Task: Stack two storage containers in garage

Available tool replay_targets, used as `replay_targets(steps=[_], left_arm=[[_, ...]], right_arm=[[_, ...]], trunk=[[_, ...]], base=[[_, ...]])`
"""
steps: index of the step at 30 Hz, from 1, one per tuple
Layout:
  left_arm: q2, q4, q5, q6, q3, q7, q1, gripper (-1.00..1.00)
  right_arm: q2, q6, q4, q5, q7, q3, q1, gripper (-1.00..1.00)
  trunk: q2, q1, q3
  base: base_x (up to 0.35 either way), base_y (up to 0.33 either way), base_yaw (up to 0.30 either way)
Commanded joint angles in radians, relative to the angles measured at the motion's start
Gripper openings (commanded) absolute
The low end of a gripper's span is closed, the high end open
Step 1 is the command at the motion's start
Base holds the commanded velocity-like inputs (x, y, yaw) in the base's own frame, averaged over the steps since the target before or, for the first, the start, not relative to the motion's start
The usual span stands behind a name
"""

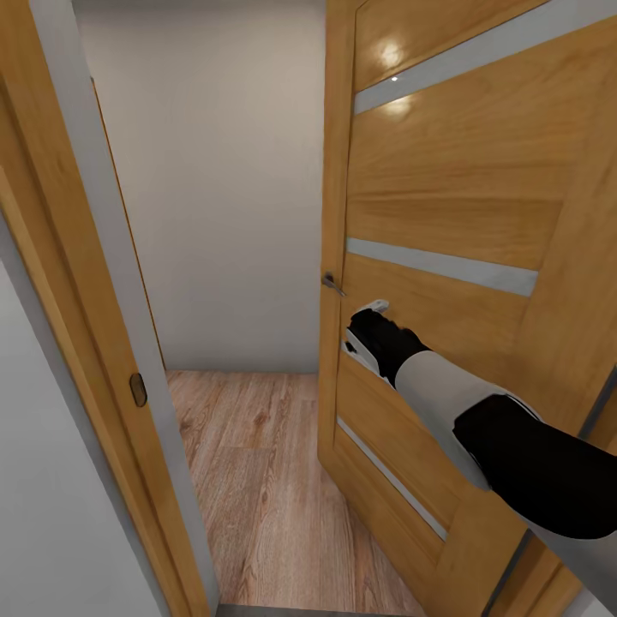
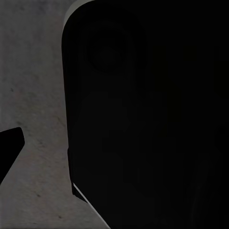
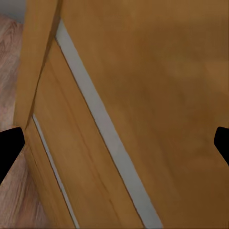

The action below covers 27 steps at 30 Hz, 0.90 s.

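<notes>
No containers are in sight; you face a wood door standing ajar, with light plank flooring and a cream wall beyond the gap. Your right tool is up against the door face just below the handle; its wrist camera shows both fingertips spread wide, holding nothing. Your left tool hangs over grey concrete beside a dark body; whether it's spread or closed, I can't tell.
</notes>
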<state>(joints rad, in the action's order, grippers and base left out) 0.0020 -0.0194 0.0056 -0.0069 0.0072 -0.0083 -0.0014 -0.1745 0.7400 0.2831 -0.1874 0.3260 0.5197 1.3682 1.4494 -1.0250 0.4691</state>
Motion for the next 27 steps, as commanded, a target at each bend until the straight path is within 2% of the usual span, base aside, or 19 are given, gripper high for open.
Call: replay_targets(steps=[1,10,17,27], left_arm=[[0.0,-0.001,0.001,-0.001,0.001,-0.001,0.0,1.0],[0.0,-0.001,0.001,-0.001,0.001,-0.001,0.0,1.0],[0.0,-0.001,0.001,-0.001,0.001,-0.001,0.0,1.0],[-0.002,-0.001,0.001,-0.001,0.001,-0.001,0.0,1.0]], right_arm=[[0.0,0.001,0.0,-0.01,-0.003,0.007,0.001,1.0],[0.0,-0.022,0.002,-0.015,-0.037,0.011,0.002,1.0],[0.0,-0.024,0.003,-0.078,-0.06,0.015,0.002,1.0],[0.0,-0.029,0.004,-0.09,-0.063,0.013,0.002,1.0]], trunk=[[0.001,0.0,0.001],[0.001,0.0,0.001],[0.001,0.0,0.001],[0.001,0.0,0.001]], base=[[0.0,0.0,0.0],[0.0,0.0,0.0],[0.0,0.0,0.0],[0.0,0.0,0.0]])
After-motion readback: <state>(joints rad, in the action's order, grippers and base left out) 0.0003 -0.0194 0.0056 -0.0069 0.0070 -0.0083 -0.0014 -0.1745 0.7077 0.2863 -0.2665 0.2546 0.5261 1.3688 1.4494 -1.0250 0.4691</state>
